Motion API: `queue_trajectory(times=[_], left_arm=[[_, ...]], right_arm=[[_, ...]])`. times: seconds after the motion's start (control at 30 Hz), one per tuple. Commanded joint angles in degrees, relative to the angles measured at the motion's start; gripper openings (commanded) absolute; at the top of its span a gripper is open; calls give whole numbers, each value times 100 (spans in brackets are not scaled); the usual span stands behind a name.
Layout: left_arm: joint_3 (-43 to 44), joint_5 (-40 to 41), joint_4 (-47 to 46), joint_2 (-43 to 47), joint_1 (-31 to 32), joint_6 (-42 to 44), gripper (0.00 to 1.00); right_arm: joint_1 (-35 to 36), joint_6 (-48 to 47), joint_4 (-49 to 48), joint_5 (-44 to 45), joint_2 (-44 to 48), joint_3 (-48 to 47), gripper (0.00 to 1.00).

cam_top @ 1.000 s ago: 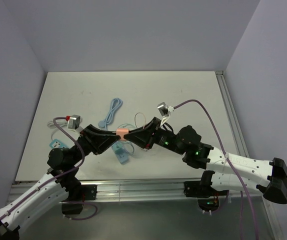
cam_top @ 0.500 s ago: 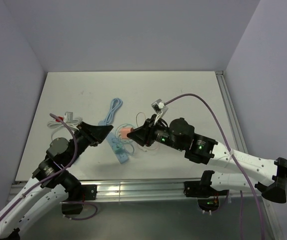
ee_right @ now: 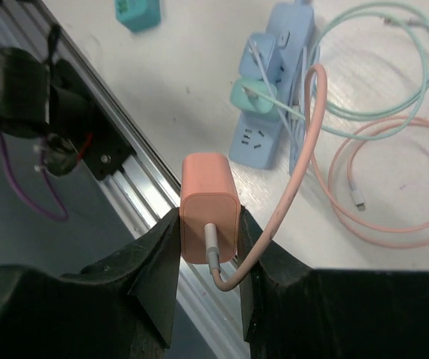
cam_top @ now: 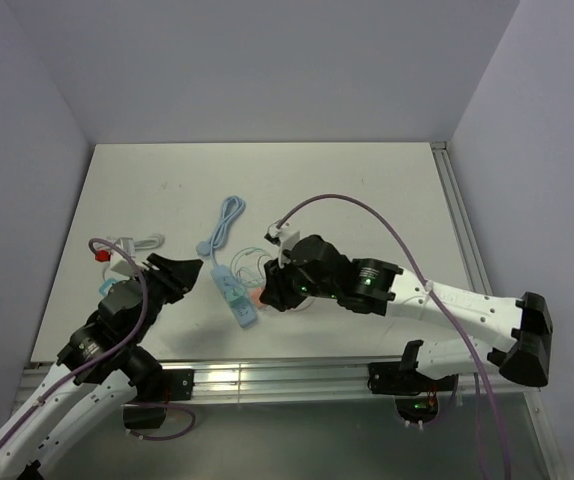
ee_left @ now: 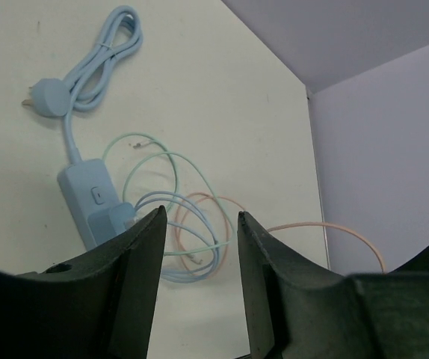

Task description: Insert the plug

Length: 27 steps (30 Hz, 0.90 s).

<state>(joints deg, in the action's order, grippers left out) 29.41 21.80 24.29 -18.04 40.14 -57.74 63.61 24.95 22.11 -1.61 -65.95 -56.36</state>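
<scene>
My right gripper (ee_right: 208, 217) is shut on a salmon-pink charger plug (ee_right: 209, 216), held above the table's near edge; its pink cable (ee_right: 304, 134) loops back over the table. In the top view the plug (cam_top: 257, 296) hangs just right of the light blue power strip (cam_top: 232, 292). The strip (ee_right: 272, 97) lies flat with a blue charger (ee_right: 259, 52) and a mint charger (ee_right: 248, 97) plugged into it. My left gripper (ee_left: 199, 217) is open and empty, raised above and left of the strip (ee_left: 87, 196).
Mint, blue and pink cables (ee_left: 192, 232) coil right of the strip. The strip's own cord and plug (cam_top: 222, 225) lie behind it. A teal block (ee_right: 137, 13) sits near the front edge. The metal rail (cam_top: 267, 375) runs along the table's front.
My right gripper has carried the pink plug down and toward the front, to beside the strip's near end. My left arm has drawn back to the left, away from the strip.
</scene>
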Motion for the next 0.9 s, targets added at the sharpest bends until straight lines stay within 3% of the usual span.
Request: queue_trajectory(times=[0.0, 0.2, 0.87], left_arm=[[250, 298, 163, -129, -15, 52, 48], [179, 351, 286, -147, -15, -124, 45], [126, 211, 445, 266, -15, -203, 42]], right_arm=[[194, -210, 486, 63, -435, -673, 0], [362, -87, 1189, 757, -1498, -1508, 0], [538, -34, 2500, 1356, -3995, -3373, 0]])
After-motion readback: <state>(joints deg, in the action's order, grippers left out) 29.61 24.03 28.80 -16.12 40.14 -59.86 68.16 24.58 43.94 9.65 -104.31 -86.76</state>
